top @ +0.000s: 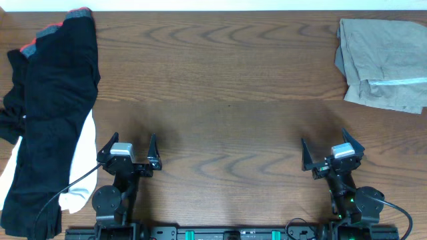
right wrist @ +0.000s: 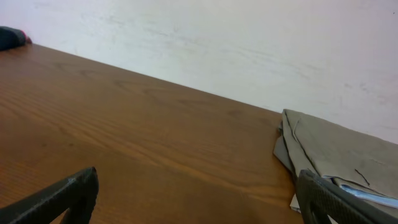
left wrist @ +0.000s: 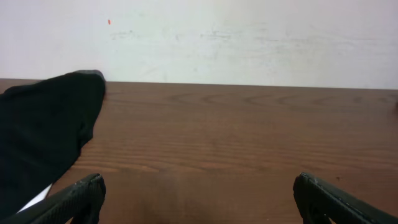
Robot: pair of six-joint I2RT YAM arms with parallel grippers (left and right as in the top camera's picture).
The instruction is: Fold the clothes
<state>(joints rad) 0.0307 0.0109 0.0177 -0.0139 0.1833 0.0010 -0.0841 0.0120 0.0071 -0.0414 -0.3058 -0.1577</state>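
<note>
Black pants [top: 53, 107] with a grey, red-edged waistband [top: 60, 25] lie in a heap along the table's left side, over a white garment [top: 81, 167]. The left wrist view shows their black cloth [left wrist: 43, 130] at the left. A folded taupe garment [top: 383, 63] rests at the far right corner, also visible as taupe cloth [right wrist: 336, 155] in the right wrist view. My left gripper [top: 129, 145] stands open near the front, just right of the pile, with nothing between its fingers. My right gripper [top: 329, 145] is open too, below the taupe garment and apart from it.
The brown wooden table [top: 227, 100] stretches between the two piles. A pale wall [left wrist: 249, 37] runs behind the far edge. Both arm bases [top: 233, 230] sit at the front edge.
</note>
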